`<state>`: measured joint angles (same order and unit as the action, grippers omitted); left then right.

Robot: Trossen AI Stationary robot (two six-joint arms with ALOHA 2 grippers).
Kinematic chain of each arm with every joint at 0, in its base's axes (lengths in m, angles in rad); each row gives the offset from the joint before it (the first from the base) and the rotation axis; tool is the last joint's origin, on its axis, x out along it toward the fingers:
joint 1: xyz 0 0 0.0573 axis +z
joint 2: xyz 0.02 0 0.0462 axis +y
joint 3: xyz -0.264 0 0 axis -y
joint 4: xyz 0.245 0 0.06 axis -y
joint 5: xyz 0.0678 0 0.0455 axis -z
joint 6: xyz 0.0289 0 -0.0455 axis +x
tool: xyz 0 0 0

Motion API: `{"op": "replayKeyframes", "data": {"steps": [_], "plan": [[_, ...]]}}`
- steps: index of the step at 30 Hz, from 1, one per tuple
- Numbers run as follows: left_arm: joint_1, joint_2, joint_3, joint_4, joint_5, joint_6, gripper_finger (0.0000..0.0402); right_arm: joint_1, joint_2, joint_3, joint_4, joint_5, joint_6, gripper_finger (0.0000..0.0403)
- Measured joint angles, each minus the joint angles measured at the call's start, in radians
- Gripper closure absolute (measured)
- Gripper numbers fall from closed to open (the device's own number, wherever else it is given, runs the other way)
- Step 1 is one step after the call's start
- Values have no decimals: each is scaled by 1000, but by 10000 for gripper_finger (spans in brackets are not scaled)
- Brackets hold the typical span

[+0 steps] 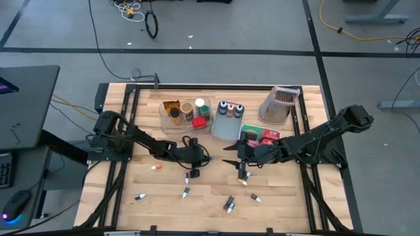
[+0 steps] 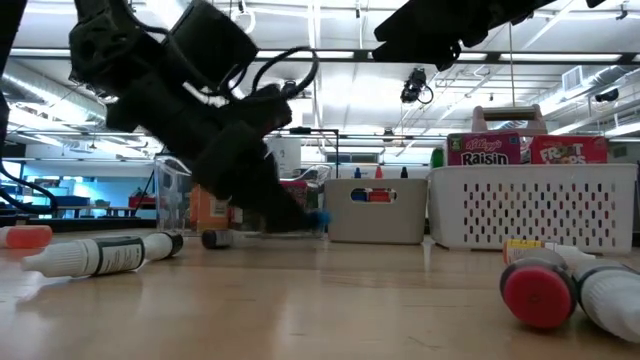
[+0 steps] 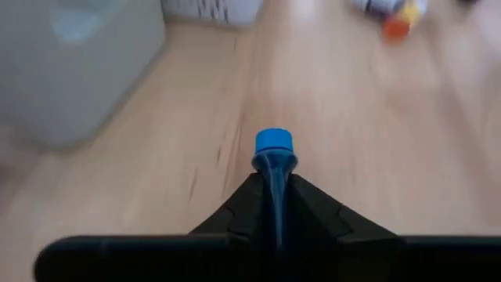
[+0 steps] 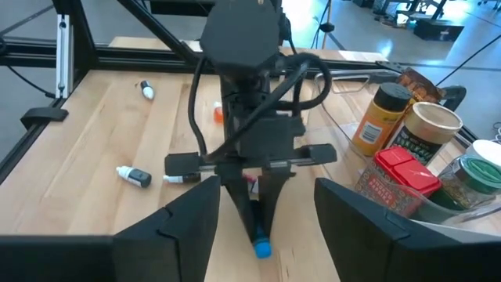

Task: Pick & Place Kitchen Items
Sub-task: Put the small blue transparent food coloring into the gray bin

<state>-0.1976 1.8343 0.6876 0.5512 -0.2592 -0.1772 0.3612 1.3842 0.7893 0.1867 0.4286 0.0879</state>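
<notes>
My left gripper [image 1: 206, 158] is at the table's middle, shut on a tiny blue-capped bottle [image 3: 274, 145]. My right gripper [image 4: 266, 235] is open and faces it from the right, its fingers well above the blue cap [image 4: 261, 249] without touching. Several more tiny bottles lie on their sides on the near half of the table, among them [image 1: 186, 192], [image 1: 229, 204] and an orange-capped one [image 1: 156, 168]. Jars and an orange packet sit in the clear bin [image 1: 172, 124]. Boxes stand in the white perforated bin [image 1: 244, 128]. My left gripper pinches the small bottle's body [image 3: 275, 178] between its two fingers, which lie along the bottle. Only the blue cap end [image 4: 261, 249] sticks out past the fingertips. The fingers slant down toward the table's right. Whether the cap touches the table, I cannot tell.
The grey bin [image 1: 218, 134] with capped bottles sits at the far middle, and a tipped perforated container [image 1: 279, 105] at the far right. Two bottles [image 1: 244, 178] [image 1: 193, 174] lie close under the grippers. The table's frame rails run along both sides.
</notes>
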Motion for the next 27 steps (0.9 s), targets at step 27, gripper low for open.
{"op": "replayKeyframes", "data": {"steps": [27], "plan": [[363,0,414,-299,132,215,334,0,0,0,-36,-1,2,183]]}}
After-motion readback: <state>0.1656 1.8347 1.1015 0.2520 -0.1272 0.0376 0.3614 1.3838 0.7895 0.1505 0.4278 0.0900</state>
